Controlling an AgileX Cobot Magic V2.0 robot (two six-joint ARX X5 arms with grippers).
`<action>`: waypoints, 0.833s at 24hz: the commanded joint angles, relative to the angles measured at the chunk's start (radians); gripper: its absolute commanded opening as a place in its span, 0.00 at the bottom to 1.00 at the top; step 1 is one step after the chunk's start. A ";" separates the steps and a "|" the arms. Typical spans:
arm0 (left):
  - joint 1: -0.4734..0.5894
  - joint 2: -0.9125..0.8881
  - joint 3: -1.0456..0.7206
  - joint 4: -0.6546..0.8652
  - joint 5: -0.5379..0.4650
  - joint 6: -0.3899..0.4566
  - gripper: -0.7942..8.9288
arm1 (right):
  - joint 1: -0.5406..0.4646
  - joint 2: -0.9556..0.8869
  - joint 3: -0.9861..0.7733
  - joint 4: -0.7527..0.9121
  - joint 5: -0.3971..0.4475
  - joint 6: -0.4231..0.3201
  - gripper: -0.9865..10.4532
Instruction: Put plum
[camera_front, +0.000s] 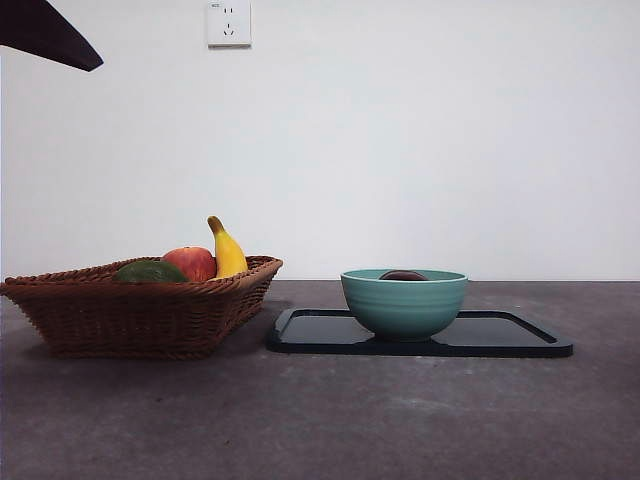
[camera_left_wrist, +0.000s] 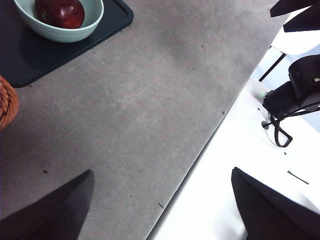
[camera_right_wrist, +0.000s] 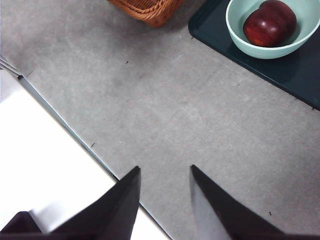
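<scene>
While both arms wait clear of the work, the plum (camera_front: 404, 275) lies inside the teal bowl (camera_front: 404, 305).

That bowl stands on the black tray (camera_front: 510, 335), right of the wicker basket (camera_front: 140, 315), which holds a red apple (camera_front: 191, 263), a banana (camera_front: 227, 250) and a green fruit (camera_front: 150, 272). Left gripper (camera_left_wrist: 160, 200) hangs over the grey table (camera_left_wrist: 150, 110) near its edge, jaws wide apart, nothing between them. Right gripper (camera_right_wrist: 165, 195) likewise sits over the table edge, jaws slightly parted and empty.
</scene>
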 joint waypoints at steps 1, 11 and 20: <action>-0.006 0.005 0.010 0.007 0.006 0.005 0.53 | 0.007 0.004 0.004 0.010 -0.001 0.013 0.23; -0.006 0.006 0.010 0.042 0.006 -0.005 0.53 | 0.007 0.004 0.004 0.010 -0.002 0.013 0.23; -0.017 0.108 0.083 0.266 -0.059 -0.134 0.56 | 0.007 0.004 0.004 0.010 -0.001 0.013 0.23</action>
